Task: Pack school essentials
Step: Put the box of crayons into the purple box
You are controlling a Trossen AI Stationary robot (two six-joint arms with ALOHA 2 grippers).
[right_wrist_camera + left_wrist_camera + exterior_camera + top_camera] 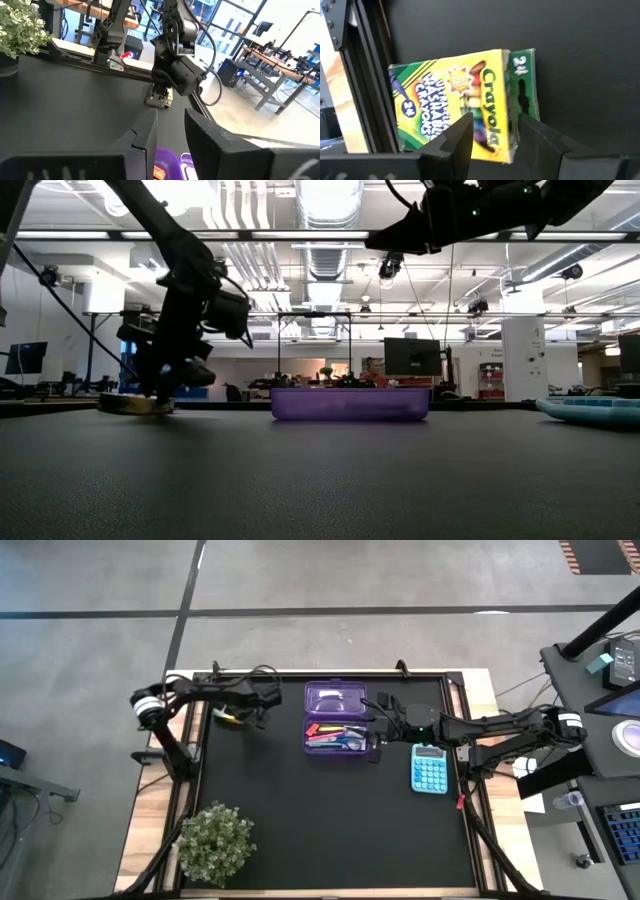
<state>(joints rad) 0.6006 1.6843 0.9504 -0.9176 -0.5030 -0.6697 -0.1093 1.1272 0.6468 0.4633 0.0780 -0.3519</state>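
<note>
Ceiling strip lights [330, 200] are blazing at twelve o'clock in the low view, washing out to white, so the arms are reading as near-silhouettes against them. The black table mat [330, 810] is soaking up light evenly from overhead — shadows are hardly showing on it. In the left wrist view the crayon box [465, 100] is looking slightly soft, perhaps from motion blur. Daylight is flooding through windows [235, 20] toward one o'clock in the right wrist view — the near fingers [145, 145] are sitting dark and out of focus.
</note>
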